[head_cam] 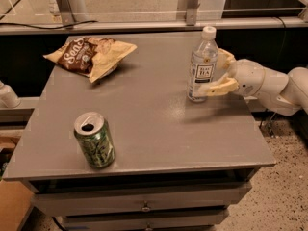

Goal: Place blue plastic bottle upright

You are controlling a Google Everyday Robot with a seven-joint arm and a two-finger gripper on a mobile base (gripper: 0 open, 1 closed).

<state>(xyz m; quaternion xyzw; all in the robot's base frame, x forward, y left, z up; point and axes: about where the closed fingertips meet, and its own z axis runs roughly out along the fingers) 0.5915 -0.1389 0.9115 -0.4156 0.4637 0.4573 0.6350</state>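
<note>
1. the blue plastic bottle point(202, 57) stands upright on the right rear part of the grey table point(159, 124).
2. the gripper point(212, 75) reaches around it from the right; whether it clamps or is loose, i cannot tell.

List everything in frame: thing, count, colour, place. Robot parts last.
blue plastic bottle: 1, clear bluish with white cap and white label, standing upright on the table's right rear part
green soda can: 1, green with an opened silver top, upright near the table's front left
chip bag: 1, brown and yellow, lying flat at the table's rear left
table: 1, grey, centre of view, drawers under its front edge
cardboard box: 1, brown, on the floor at front left, partly cut off
arm: 1, white, reaching in from the right edge
pincer: 1, tan, at the bottle's right side, level with its lower half
</note>
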